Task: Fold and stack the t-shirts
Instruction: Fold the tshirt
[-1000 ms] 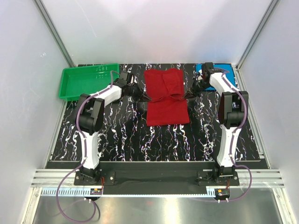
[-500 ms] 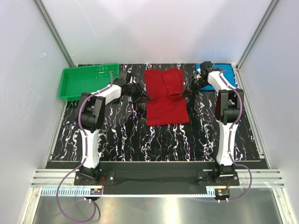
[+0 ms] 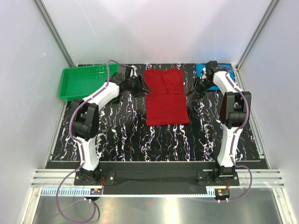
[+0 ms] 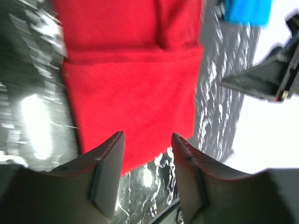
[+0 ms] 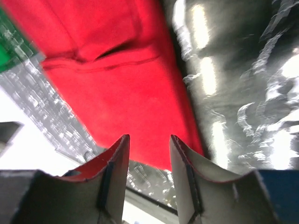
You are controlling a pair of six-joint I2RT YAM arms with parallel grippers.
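Soft deep red cloth t-shirt (image 3: 166, 95), folded rectangular, lies between the left gripper (image 4: 147, 140) and right gripper (image 5: 149, 142), both parted and empty.

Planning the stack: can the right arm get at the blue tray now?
Likely yes: the blue tray lies close by the right gripper, which is open but faces the red shirt, so it must turn.

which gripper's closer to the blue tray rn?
Right. The right gripper sits between the blue tray and the red shirt's right edge. The left gripper is on the far side of the red shirt, by the green tray.
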